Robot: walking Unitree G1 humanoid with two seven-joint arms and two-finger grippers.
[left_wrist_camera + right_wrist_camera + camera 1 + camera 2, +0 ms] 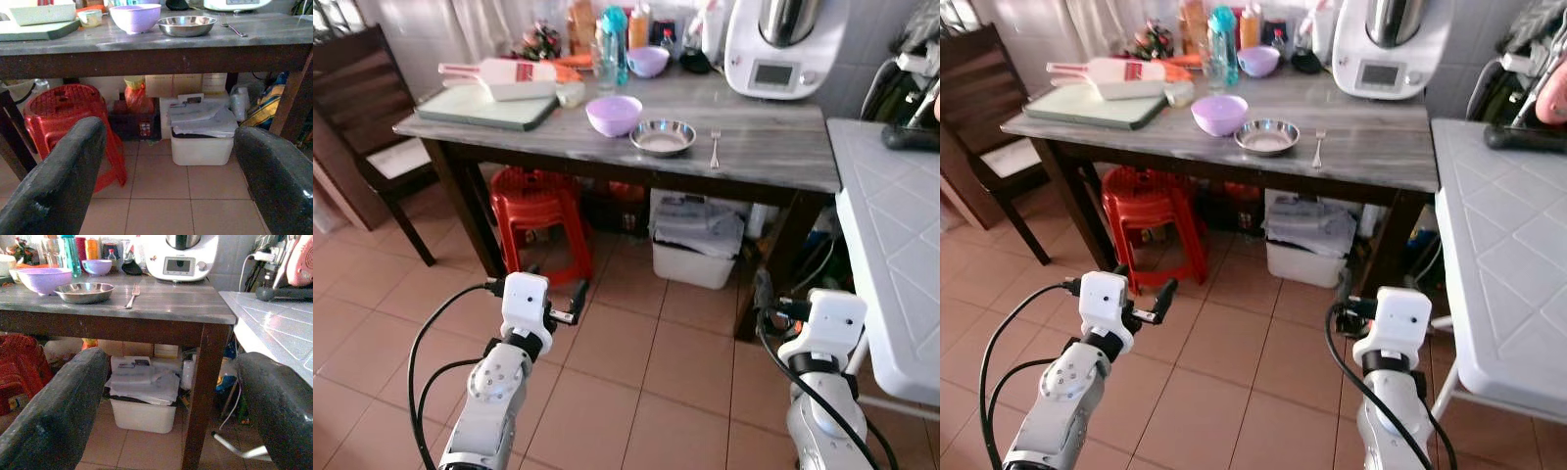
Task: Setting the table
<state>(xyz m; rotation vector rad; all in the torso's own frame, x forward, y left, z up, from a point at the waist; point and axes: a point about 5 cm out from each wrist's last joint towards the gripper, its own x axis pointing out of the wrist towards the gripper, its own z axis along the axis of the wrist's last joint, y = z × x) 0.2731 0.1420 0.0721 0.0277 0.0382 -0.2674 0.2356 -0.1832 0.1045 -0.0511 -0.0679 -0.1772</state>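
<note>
On the grey-topped wooden table [773, 147] stand a purple bowl [614, 115], a steel bowl [663, 136] to its right, and a fork [715, 147] further right. A second purple bowl [648, 61] sits at the back. Both arms are held at about table-top height over the tiled floor, short of the table. My left gripper [168, 186] is open with nothing between its fingers and faces the table's underside and the red stool. My right gripper [171, 416] is also open and empty, facing the table's right leg.
A green cutting board [489, 106] with a white container [514, 78], bottles and a white kitchen machine [785, 44] crowd the tabletop. Beneath are a red stool [536, 220] and a white bin [695, 245]. A dark chair [362, 108] stands left, a white table [891, 245] right.
</note>
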